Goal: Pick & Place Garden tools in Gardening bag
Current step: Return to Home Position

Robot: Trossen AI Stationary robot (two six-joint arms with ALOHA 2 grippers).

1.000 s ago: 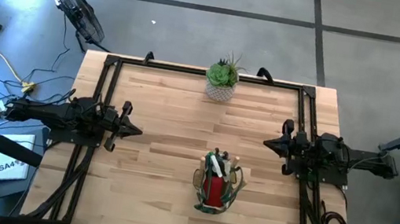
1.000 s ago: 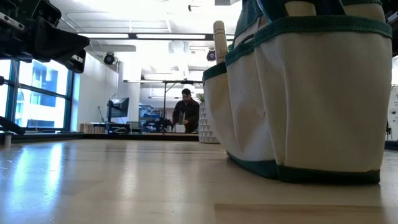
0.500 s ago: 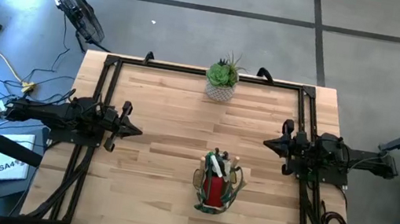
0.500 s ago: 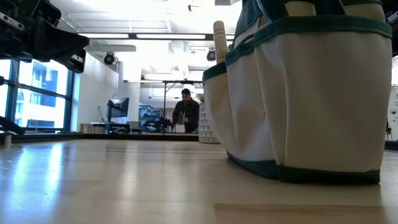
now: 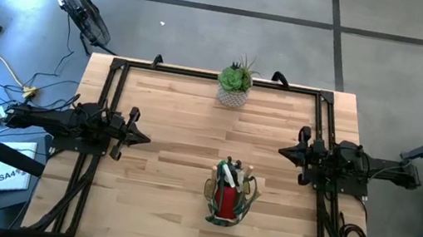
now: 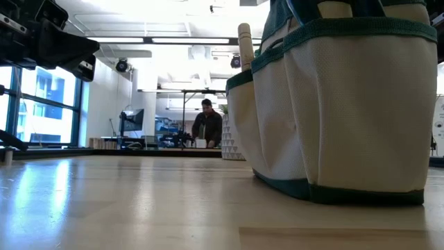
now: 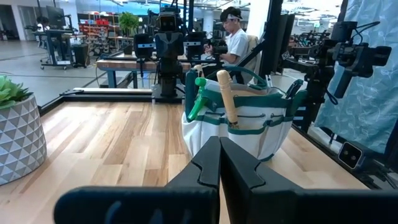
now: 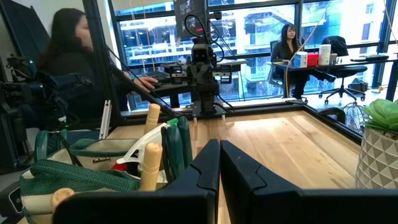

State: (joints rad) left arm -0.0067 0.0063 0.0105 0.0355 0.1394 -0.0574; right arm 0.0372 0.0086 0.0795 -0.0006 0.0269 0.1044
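Note:
The gardening bag stands upright on its base near the table's front middle; it shows large in the low view and in both wrist views. Garden tools stick up out of it: wooden handles, a green-and-white piece, a red piece. My left gripper is shut at the table's left edge, level, touching nothing. My right gripper is shut at the right edge, level, touching nothing.
A green spiky plant in a white patterned pot stands at the table's far edge. Bare wood lies between the arms and the bag. People sit and stand in the room beyond the table.

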